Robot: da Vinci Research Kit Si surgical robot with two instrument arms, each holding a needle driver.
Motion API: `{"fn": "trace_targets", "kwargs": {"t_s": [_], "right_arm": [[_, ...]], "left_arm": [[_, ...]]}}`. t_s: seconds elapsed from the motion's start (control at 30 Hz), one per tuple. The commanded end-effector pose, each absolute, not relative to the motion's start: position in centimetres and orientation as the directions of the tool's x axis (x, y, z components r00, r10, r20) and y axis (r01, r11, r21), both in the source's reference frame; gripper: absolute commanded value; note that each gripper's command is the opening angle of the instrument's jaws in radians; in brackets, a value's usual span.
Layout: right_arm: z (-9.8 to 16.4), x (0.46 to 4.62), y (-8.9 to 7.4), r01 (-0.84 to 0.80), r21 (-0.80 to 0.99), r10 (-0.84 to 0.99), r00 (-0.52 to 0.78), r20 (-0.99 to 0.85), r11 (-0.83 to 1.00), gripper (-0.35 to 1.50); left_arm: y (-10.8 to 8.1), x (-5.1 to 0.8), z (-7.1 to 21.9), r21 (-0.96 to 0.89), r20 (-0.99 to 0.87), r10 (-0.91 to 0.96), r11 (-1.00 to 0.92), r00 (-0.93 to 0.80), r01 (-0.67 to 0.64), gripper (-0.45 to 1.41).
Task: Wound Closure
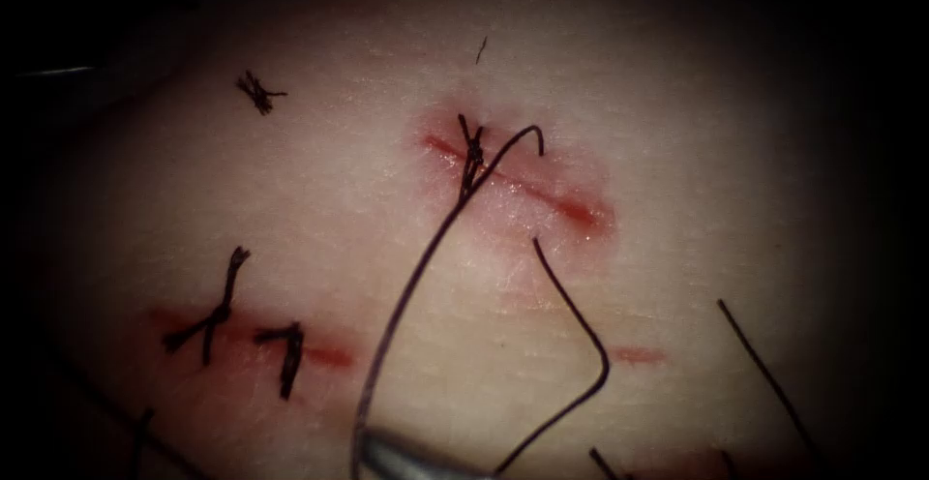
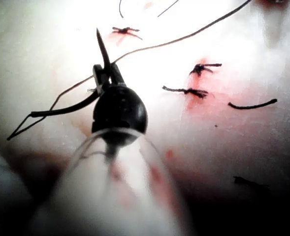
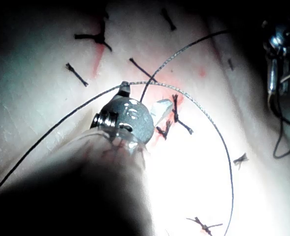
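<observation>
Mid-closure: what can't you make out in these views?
Needle: cannot be told from the dark thread.
Metal tip, endoscope view: cut off by the bottom edge; which arm's, unclear.
Left pincer, left wrist view: thread crosses it; hold hidden by its own body.
Right pincer, right wrist view: likewise, hidden by its wrist.

No readable text, labels or numbers on anything here

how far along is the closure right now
Done: one knot ties the left end of the upper cut; the lower cut carries two. In hand: the left tool seems to grip the needle mid-curve, clear of the tissue, thread trailing from an untied pass right of the knot; what the right tool holds is unclear. Left: the upper cut's right stretch is threaded but not yet tied.
</observation>
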State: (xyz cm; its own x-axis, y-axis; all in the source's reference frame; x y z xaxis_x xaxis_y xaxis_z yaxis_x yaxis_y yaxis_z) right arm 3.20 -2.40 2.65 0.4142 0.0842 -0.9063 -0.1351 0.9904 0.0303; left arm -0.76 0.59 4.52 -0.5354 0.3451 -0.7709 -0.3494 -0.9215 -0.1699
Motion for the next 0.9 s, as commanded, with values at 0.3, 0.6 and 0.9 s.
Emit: {"fn": "trace_targets", "kwargs": {"t_s": [0.3, 0.6, 0.9], "right_arm": [[3.1, 2.52, -2.0, -0.164, -0.029, 0.054, 0.482, -0.874, 0.986, 1.35], [3.8, 2.45, -1.8, -0.057, -0.028, 0.004, 0.500, -0.866, 0.998, 1.35], [4.6, 2.44, -1.9, 0.021, -0.059, -0.061, 0.489, -0.870, 0.998, 1.31]], "left_arm": [[0.8, -0.78, 4.7, -0.086, -0.759, 0.279, -0.939, -0.589, -0.334, -0.45], [0.9, -0.76, 4.8, 0.058, -0.737, 0.146, -0.959, -0.660, -0.276, -0.45], [1.0, -0.76, 4.9, 0.082, -0.735, 0.130, -0.957, -0.665, -0.277, -0.45]]}}
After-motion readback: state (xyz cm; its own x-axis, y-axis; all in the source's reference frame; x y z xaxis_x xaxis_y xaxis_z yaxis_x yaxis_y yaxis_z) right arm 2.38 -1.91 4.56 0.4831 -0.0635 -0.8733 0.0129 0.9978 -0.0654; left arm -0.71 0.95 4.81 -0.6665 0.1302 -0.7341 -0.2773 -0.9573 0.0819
